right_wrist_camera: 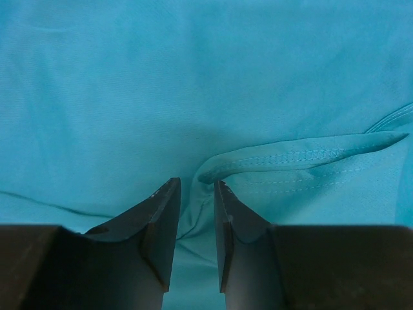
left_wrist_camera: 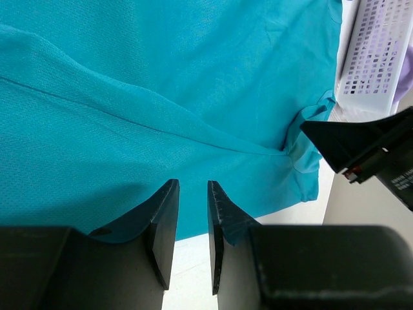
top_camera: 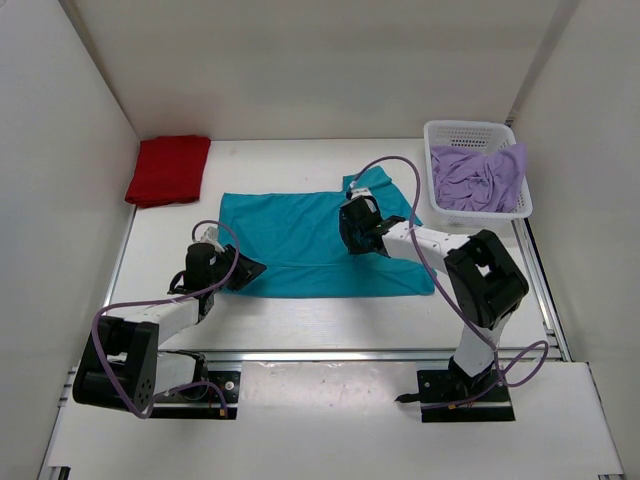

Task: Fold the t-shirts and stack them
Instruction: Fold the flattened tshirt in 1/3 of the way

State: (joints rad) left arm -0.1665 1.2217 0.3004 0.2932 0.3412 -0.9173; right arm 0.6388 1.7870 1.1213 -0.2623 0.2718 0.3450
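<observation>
Fold step: teal-blue short-sleeved cloth t-shirt (top_camera: pixel 300 240) lies partly folded, centre of white surface (top_camera: pixel 320 322). Left hand (left_wrist_camera: pixel 192 187) at its near-left edge, fingers narrowly apart, nothing clamped. Right hand (right_wrist_camera: pixel 196 185) likewise apart, over raised hem ridge (right_wrist_camera: pixel 290 158). Straddle the ridge with the right hand, pinch briefly, let go; left stays still.

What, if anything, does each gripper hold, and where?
Nothing: both open. Left gripper sits at a near corner of the teal-blue cloth t-shirt; right gripper over its hem fold.

Bright, even light from above; faint soft shadows on the white table (top_camera: pixel 330 325). Wrist views sharp, shaded toward the bottom.
</observation>
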